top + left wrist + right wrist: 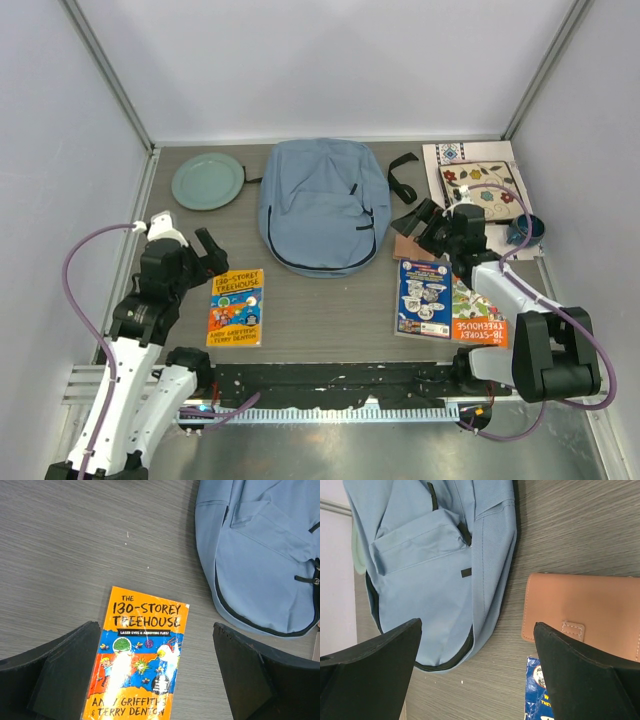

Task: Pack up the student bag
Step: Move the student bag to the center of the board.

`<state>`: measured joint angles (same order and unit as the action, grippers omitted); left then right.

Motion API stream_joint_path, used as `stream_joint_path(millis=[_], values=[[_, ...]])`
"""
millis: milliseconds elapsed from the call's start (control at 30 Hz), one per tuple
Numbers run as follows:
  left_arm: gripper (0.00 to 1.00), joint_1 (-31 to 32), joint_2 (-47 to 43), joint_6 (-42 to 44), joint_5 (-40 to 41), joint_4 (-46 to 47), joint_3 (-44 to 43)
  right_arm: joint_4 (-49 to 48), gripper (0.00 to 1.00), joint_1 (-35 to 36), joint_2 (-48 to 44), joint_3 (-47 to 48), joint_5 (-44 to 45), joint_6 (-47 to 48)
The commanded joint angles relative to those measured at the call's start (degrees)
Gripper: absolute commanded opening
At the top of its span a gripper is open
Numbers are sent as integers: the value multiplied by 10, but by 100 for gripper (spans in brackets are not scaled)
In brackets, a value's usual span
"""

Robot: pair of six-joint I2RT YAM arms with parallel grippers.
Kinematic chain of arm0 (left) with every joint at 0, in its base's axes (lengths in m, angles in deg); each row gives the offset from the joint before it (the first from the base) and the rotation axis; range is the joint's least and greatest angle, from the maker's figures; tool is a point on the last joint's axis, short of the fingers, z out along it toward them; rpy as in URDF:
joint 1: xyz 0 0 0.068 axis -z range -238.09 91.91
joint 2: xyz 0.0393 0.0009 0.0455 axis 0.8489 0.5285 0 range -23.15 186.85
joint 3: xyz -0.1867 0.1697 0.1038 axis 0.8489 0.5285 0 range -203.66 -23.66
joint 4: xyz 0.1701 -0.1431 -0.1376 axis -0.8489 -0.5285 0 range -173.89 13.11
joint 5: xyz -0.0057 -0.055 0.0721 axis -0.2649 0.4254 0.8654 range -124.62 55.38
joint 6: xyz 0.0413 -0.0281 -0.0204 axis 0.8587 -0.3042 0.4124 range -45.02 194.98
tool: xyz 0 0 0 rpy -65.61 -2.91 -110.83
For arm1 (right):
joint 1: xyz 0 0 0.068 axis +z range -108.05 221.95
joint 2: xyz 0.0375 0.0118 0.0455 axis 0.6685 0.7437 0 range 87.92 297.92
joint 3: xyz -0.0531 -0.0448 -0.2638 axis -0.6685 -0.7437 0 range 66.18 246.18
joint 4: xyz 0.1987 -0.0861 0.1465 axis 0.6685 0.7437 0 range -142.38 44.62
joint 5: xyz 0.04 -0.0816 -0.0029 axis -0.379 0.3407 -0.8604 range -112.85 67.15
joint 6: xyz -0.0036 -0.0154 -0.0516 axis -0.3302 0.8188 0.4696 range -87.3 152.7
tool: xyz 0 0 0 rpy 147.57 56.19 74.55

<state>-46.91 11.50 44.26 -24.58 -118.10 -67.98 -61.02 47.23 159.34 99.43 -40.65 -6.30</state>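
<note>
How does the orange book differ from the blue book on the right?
The orange book lies alone on the table; the blue book rests partly on another book. The orange book shows a bold black title; the blue book shows white pictures. Both lie flat, covers up.

A grey wood-grain tabletop (330, 305) lay evenly lit; pale walls (320, 60) closed its far and side edges; metal struts (108, 72) framed them.

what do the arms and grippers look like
The left arm and right arm have white links and black joints. The left gripper and right gripper carry broad matte-black fingers. A purple cable loops beside each arm.
</note>
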Motion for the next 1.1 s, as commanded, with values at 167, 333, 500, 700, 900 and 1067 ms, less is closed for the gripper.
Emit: stream_joint_path(millis=[167,333,500,700,900,1067], values=[[100,-1,4,15,5,-1,-9,-40,99,1,23,13,-15,7],[100,-1,6,17,-6,3,-7,-66,98,4,49,15,-45,-5],[99,0,21,21,-36,11,-5,-81,96,59,80,32,-19,-13],[100,0,40,25,-57,12,-5,-95,96,116,149,66,44,-42],[100,1,42,29,-72,18,-3,-81,91,125,208,88,84,-43],[100,0,52,34,-99,27,-3,-70,65,132,234,106,91,-45]])
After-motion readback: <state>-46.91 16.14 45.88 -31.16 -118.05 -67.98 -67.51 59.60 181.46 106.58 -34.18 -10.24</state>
